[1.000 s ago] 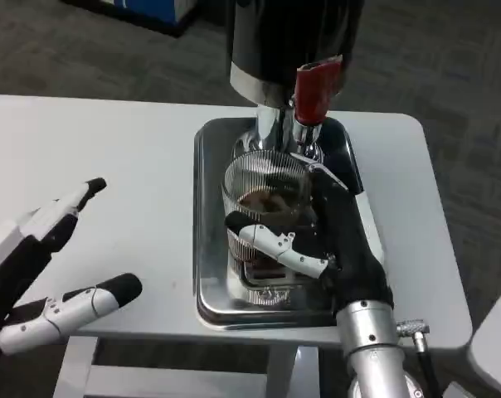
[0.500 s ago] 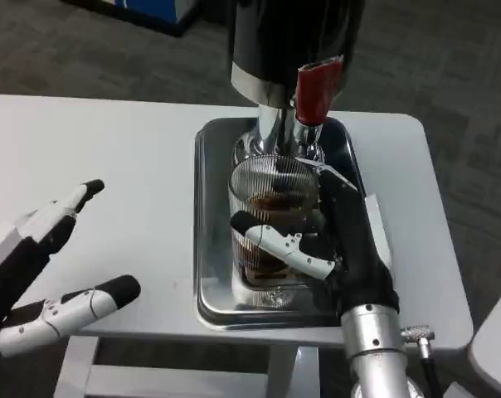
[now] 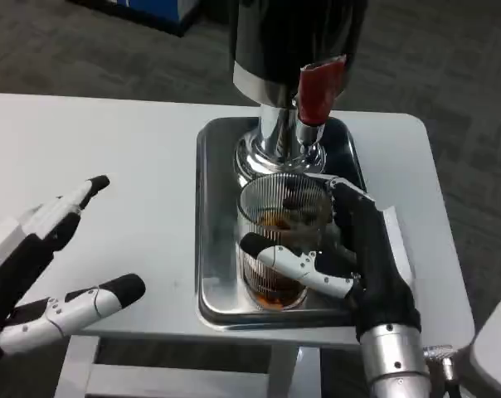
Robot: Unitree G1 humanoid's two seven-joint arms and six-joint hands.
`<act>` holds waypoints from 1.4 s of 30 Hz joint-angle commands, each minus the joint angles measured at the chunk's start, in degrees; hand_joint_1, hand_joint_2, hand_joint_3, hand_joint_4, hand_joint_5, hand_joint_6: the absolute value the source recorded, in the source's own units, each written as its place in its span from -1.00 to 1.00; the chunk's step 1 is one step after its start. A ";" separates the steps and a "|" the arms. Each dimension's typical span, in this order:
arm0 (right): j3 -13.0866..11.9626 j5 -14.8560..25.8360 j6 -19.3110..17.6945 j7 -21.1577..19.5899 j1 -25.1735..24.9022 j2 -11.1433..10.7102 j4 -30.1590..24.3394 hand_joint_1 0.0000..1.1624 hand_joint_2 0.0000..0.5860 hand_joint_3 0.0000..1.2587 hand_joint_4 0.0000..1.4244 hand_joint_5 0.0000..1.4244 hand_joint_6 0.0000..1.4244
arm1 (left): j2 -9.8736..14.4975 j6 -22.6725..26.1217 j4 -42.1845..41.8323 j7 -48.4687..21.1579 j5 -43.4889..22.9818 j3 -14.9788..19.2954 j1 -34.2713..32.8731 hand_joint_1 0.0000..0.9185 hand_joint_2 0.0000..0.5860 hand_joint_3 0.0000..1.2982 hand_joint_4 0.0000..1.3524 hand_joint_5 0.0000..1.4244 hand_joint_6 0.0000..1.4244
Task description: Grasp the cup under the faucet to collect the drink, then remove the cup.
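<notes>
A ribbed clear glass cup [image 3: 277,222] holding brown drink stands over the front part of the steel tray [image 3: 213,215]. My right hand [image 3: 350,249] grips the cup from its right side, with one finger wrapped across its front. The black dispenser [image 3: 296,41] with a red faucet lever [image 3: 317,87] rises at the back of the tray, and the cup now sits in front of the spout rather than under it. My left hand [image 3: 47,265] hovers open over the table's left front, holding nothing.
The white table [image 3: 109,157] stretches wide to the left of the tray. Its front edge runs just below the tray, and its right edge lies close beside my right forearm [image 3: 396,361]. Grey carpet surrounds the table.
My right hand has drawn the cup toward me and slightly right, away from the spout to the tray's front. The left hand has barely moved.
</notes>
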 commanded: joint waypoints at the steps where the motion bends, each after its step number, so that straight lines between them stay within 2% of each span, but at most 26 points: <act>1: 0.37 -0.23 0.36 1.28 1.80 -0.26 -4.35 0.57 -0.52 0.00 -0.11 0.24 0.35 | 0.47 0.51 -0.96 -0.52 0.75 -0.14 0.63 -1.00 -0.72 -1.00 -1.00 -1.00 -1.00; 15: -0.26 0.12 1.45 3.36 3.29 -0.43 -9.66 0.56 -0.52 0.00 -0.09 0.25 0.39 | 0.57 0.48 -0.27 -0.48 0.92 -1.20 -0.53 -1.00 -0.72 -1.00 -1.00 -1.00 -1.00; 27: -1.00 2.10 4.48 7.81 7.50 -2.00 -19.73 0.55 -0.50 0.02 -0.09 0.25 0.40 | 1.48 -0.50 0.18 -1.39 0.64 -1.68 -0.94 -1.00 -0.73 -1.00 -1.00 -1.00 -1.00; 33: -1.15 3.28 6.32 10.48 10.66 -2.73 -25.09 0.53 -0.50 0.02 -0.09 0.24 0.41 | 2.02 -2.68 -0.39 -2.22 -0.42 -1.28 -0.15 -1.00 -0.74 -1.00 -1.00 -1.00 -1.00; 42: 0.15 4.68 9.68 15.51 16.35 -3.48 -33.91 0.53 -0.50 0.02 -0.09 0.25 0.41 | 2.29 -1.71 -3.78 -2.61 1.85 -1.29 1.34 -1.00 -0.74 -1.00 -1.00 -1.00 -1.00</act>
